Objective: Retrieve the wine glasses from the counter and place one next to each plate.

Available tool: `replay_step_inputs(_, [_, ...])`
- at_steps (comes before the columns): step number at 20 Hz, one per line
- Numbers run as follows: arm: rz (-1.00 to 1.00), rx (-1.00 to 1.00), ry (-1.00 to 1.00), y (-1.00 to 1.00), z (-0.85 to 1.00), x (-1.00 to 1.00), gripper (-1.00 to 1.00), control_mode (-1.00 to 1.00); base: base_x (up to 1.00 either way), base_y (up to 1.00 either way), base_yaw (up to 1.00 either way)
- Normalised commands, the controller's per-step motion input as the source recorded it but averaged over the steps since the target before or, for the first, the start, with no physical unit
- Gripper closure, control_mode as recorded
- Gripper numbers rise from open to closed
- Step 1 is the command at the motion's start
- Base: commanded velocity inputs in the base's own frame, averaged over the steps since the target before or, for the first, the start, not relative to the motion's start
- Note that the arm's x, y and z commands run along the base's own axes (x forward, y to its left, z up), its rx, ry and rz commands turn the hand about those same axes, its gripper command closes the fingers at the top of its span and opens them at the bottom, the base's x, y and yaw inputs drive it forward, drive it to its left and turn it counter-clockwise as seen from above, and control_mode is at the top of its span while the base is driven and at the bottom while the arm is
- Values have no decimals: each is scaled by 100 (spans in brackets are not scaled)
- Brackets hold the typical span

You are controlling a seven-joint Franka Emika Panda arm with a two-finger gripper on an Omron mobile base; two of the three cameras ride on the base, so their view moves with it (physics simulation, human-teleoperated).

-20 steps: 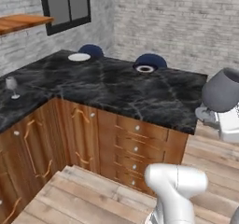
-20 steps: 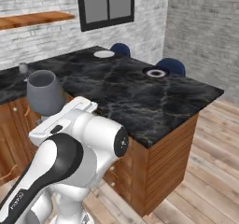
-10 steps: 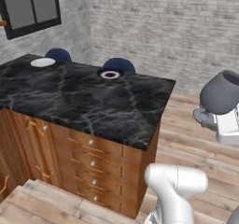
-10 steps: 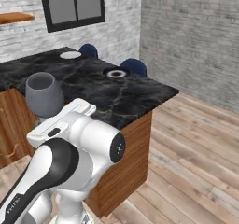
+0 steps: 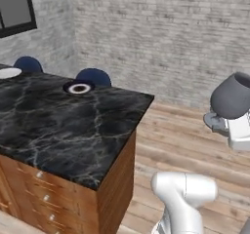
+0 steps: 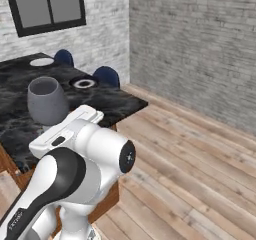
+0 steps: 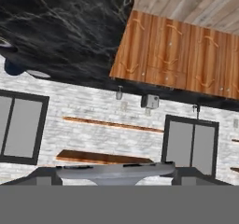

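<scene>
**Glass in hand, base swinging round away from the plates**

Over the last second the whole scene has slid leftward in both base views. That is the base driving and turning, not the things moving: the wall shelf has dropped out of frame and the free end of the black marble tabletop (image 5: 58, 126) now sits in the middle of the left base view.

The wine glass (image 5: 232, 96) has kept its place at the hand throughout, upright with its smoky bowl above the wrist. In the hand view its round foot spans between the fingers (image 7: 186, 175), which stand wide and hold it.

The dark blue plate (image 5: 79, 87) lies near the far edge of the tabletop, in front of a blue chair (image 5: 93, 76). The white plate (image 5: 9, 72) lies farther left.

Judging from this, the pick is done and the carry is under way. The glass is off to the side of the tabletop, well apart from either plate, so setting it down remains.
</scene>
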Motion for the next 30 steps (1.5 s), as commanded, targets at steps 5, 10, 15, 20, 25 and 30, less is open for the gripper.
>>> replay_step_inputs(5, [0,0,0,0,0,0,100,100,82,-100,0])
replay_step_inputs(10, [0,0,0,0,0,0,100,100,100,-100,0])
replay_step_inputs(15, [0,0,0,0,0,0,100,100,100,-100,6])
replay_step_inputs(20, [0,0,0,0,0,0,100,100,100,-100,10])
replay_step_inputs(25, [0,0,0,0,0,0,100,100,100,-98,19])
replay_step_inputs(30, [0,0,0,0,0,0,100,100,100,-87,39])
